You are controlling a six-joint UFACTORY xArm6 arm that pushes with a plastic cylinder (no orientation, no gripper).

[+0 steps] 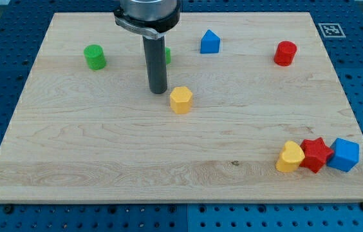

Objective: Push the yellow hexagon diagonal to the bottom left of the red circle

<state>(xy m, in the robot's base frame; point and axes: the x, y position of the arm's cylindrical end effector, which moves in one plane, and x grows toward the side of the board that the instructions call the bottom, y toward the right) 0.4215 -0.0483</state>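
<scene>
Yellow hexagon block sits mid-board on the big wooden table top, well left of the red circle block at far right. My tip is just beside its far-left side, probably set to shove it rightward. No pincer here, just a rod, nothing held.

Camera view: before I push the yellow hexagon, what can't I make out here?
- Green block behind the rod: mostly hidden by the rod, so its shape cannot be told.
- Arm above the collar: cut off by the view's top edge.
- My tip: sits just to the upper left of the yellow hexagon; whether they touch is unclear.
- Yellow block, red star and blue block: packed together, with contact faces hidden.
</scene>
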